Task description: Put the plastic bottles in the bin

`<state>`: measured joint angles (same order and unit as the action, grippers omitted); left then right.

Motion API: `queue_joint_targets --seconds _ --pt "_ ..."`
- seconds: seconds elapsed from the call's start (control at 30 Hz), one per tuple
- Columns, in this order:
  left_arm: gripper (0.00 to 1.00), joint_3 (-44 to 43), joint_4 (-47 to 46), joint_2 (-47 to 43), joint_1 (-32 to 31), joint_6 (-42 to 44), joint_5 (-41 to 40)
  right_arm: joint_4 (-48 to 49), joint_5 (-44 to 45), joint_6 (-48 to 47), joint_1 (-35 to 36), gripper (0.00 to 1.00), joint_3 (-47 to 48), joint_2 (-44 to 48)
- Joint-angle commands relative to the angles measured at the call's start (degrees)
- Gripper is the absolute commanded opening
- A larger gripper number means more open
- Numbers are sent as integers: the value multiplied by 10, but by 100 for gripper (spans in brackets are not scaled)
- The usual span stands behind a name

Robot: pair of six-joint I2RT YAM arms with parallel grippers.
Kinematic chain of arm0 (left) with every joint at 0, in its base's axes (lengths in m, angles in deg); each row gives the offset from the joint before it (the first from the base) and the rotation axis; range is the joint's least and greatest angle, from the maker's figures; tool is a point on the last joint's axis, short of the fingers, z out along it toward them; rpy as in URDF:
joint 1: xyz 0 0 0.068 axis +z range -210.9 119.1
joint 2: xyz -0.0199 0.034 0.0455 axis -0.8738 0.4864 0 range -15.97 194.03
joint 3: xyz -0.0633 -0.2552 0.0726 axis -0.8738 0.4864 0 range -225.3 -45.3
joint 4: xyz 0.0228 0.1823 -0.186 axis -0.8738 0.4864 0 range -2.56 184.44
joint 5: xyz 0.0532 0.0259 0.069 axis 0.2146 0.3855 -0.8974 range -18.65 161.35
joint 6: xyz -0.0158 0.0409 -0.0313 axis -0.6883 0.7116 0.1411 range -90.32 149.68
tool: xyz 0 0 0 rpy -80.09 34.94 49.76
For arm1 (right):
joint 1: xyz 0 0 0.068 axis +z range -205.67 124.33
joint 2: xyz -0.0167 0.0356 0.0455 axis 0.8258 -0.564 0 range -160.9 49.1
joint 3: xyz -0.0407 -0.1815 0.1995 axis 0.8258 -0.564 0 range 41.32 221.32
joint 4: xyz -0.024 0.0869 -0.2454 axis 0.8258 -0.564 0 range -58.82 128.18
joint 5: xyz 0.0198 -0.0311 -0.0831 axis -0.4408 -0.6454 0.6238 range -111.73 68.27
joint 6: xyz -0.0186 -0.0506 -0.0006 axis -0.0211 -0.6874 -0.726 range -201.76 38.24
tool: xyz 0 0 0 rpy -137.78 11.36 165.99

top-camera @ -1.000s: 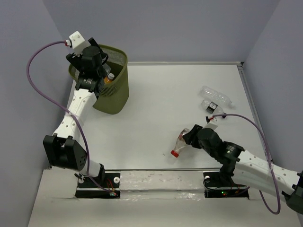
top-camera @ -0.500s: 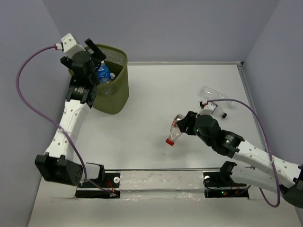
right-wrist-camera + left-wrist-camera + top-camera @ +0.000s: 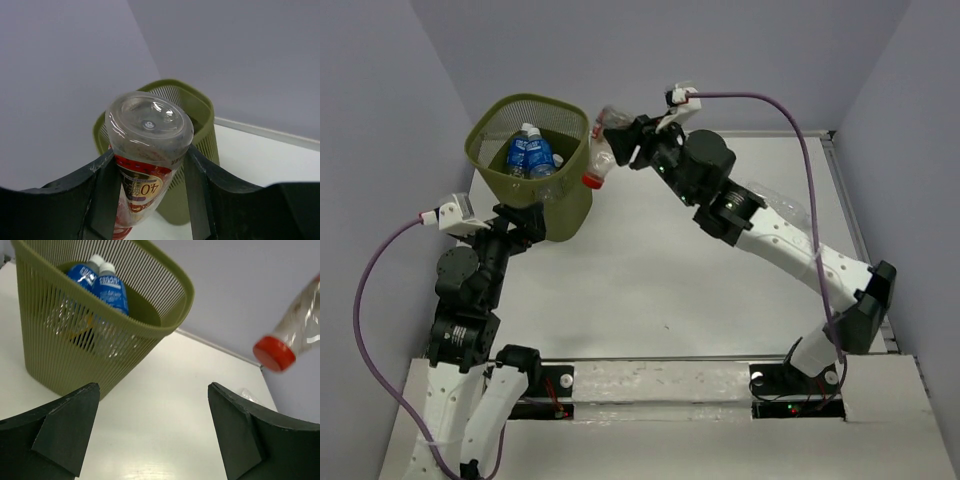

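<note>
Left arm: folded back near its base, wrist up, left gripper (image 3: 153, 410) pointing far at the near side of the bin (image 3: 480, 135). Its jaws are wide apart with nothing between them, so you're idle on that side.

The bin sits at the far left of the table. At least two blue-label bottles (image 3: 525, 152) stand inside it, and there's more clear plastic under them that I can't count through the mesh. That part is done.

One bottle is in transit. The red-cap bottle (image 3: 603, 140) hangs cap down and tilted, just right of the bin's right rim and above the table. By the top view it's beside the opening, not over it. The right gripper (image 3: 150, 165) is clamped on its labelled body, base toward the wrist camera.

Right arm: stretched far and left across the table, long reach, wrist turned toward the bin.

Left to do: carry this one over the rim and drop it. A clear bottle (image 3: 785, 203) lies on the table at right, partly hidden behind the right arm. Can't tell if there's more than one.
</note>
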<state>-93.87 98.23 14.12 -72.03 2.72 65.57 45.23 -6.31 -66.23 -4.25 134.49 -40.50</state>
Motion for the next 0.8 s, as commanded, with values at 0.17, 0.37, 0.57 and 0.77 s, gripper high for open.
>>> queue_joint_targets --seconds 0.17,0.37,0.57,0.77 --pt "99 67 72 -66 -45 -16 12 -4 -84 -66 0 35 490 -364" --pt "99 81 46 -70 -87 2 35 -5 -87 -71 0 98 645 -503" --pt "99 84 30 -79 -107 16 50 22 -48 -130 -22 92 327 -243" --pt "99 89 28 -117 -135 28 17 -143 -20 -60 -169 70 -39 76"
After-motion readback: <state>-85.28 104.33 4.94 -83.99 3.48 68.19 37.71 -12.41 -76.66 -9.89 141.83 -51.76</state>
